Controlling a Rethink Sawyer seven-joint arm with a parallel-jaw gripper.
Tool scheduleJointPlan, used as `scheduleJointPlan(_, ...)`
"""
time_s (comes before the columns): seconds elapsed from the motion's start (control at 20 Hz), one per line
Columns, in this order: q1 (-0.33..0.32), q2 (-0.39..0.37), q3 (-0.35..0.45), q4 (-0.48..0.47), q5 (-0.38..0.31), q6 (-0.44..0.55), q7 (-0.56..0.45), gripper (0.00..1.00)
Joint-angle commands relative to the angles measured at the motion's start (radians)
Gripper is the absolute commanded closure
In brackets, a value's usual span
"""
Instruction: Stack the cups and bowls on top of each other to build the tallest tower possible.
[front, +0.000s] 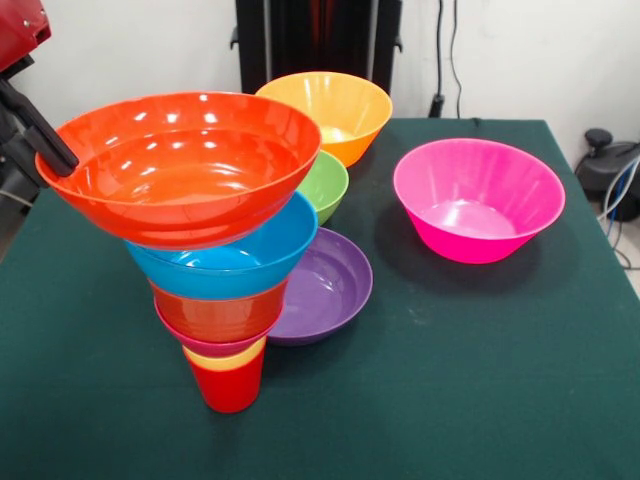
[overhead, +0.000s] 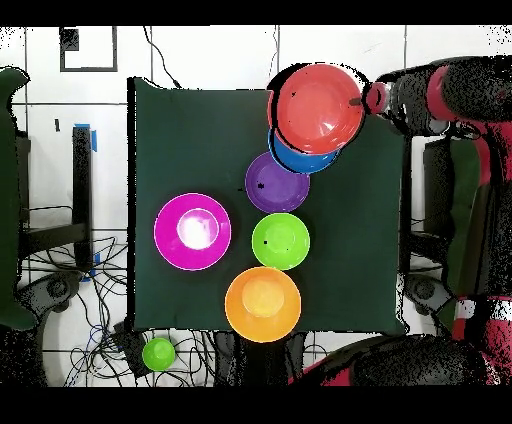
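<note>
Reaching in from the left in the front view, the gripper (front: 62, 160) pinches the rim of the orange-red bowl (front: 185, 165) topping the tower (front: 225, 290), which leans on its red cup (front: 230, 385) near the table's (front: 480, 380) front-left edge.

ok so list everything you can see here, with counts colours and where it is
tower: 1, red cup base, then yellow, pink, orange-red, blue, big orange-red bowl on top; front view near left
purple bowl: 1, beside the tower
green bowl: 1, behind the tower
light orange bowl: 1, far edge
magenta-pink bowl: 1, right, standing alone
table: 1, dark green cloth
small green round thing: 1, off the table in overhead view
arm: 1, red and black
pincer: 1, black, at top bowl's rim
</note>
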Motion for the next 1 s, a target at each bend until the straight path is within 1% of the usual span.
scheduleJointPlan(0.05, 0.049, -0.050, -0.021, 0.102, 0.015, 0.065, 0.200, 1.00)
scheduleJointPlan(0.15, 0.048, -0.056, -0.021, 0.117, 0.016, 0.055, 0.197, 1.00)
scheduleJointPlan(0.7, 0.057, -0.051, -0.022, 0.112, 0.012, 0.042, 0.202, 1.00)
scheduleJointPlan(0.9, 0.054, -0.062, -0.023, 0.135, 0.010, 0.028, 0.189, 1.00)
scheduleJointPlan(1.0, 0.055, -0.055, -0.025, 0.122, 0.007, 0.032, 0.193, 1.00)
